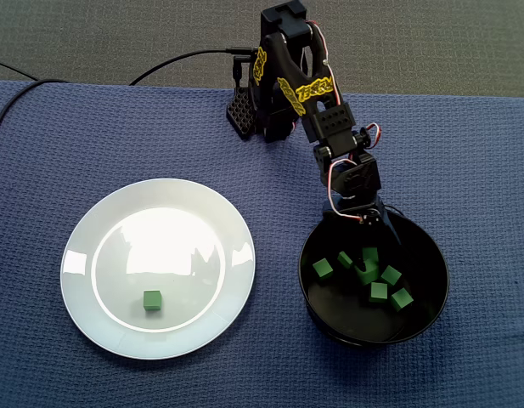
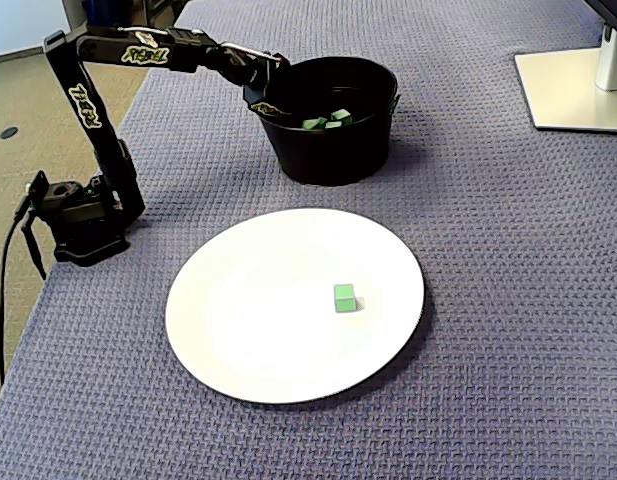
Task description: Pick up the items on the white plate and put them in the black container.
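One green cube (image 1: 152, 299) (image 2: 344, 297) lies on the white plate (image 1: 100, 229) (image 2: 238, 330), toward the near side of the plate in the first fixed view. The black bowl (image 1: 329, 323) (image 2: 333, 160) holds several green cubes (image 1: 379, 291) (image 2: 328, 120). My gripper (image 1: 363, 231) (image 2: 278, 100) hangs over the bowl's rim on the arm's side, tips well inside it. Its jaws look spread apart with nothing between them, though black on black makes this hard to read.
The arm's base (image 1: 274, 110) (image 2: 78, 215) stands on the blue woven cloth (image 1: 465, 153), with a cable (image 1: 177, 61) trailing off. A pale monitor foot (image 2: 578, 85) sits at the far right beyond the bowl.
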You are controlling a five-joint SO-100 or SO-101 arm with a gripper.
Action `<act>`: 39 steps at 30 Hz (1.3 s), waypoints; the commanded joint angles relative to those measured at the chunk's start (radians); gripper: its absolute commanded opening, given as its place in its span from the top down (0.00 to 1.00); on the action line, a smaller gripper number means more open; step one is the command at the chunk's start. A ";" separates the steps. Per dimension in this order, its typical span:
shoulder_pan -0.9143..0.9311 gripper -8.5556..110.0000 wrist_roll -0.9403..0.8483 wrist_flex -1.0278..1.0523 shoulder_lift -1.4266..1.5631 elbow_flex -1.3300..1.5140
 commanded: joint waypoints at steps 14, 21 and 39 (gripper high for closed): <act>0.529 0.71 -0.601 0.865 0.095 -1.083; 0.887 0.72 -0.923 0.897 -0.255 -1.276; 1.028 0.70 -0.983 0.710 -0.615 -1.080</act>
